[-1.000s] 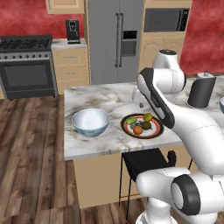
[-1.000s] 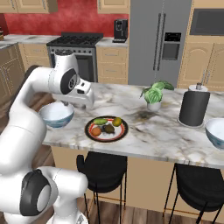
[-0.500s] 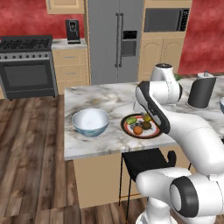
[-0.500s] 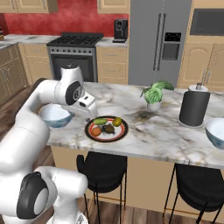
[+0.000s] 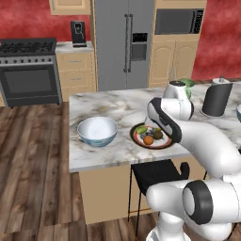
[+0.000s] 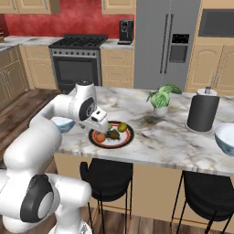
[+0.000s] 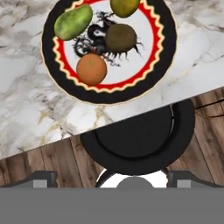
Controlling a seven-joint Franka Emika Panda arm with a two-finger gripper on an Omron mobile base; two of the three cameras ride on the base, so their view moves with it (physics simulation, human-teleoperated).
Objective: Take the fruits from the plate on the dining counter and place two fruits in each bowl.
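Note:
The plate [image 7: 49,61] lies on the dining counter [image 7: 26,109] near its front edge. On it are four fruits: an orange one [image 7: 91,69], a dark brown one [image 7: 120,38], a green one [image 7: 73,22] and a yellow-green one [image 7: 124,6]. My gripper [image 6: 103,130] hangs open just above the plate's [image 6: 119,142] near left side, by the orange fruit [image 6: 100,136], holding nothing. In the hand view its fingertips [image 7: 41,177] stand wide apart. One bowl [image 5: 97,131] sits left of the plate [image 5: 162,145]. The other bowl [image 6: 226,137] is far right.
A black stool [image 7: 140,135] stands under the counter edge below the plate. A potted plant [image 6: 160,98] and a dark paper-towel roll [image 6: 202,112] stand behind and to the right. The stove [image 5: 29,70] and fridge [image 5: 124,42] line the back wall.
The arm has folded down and brought the hand from high above the counter to just over the plate. The fruits and bowls have not moved.

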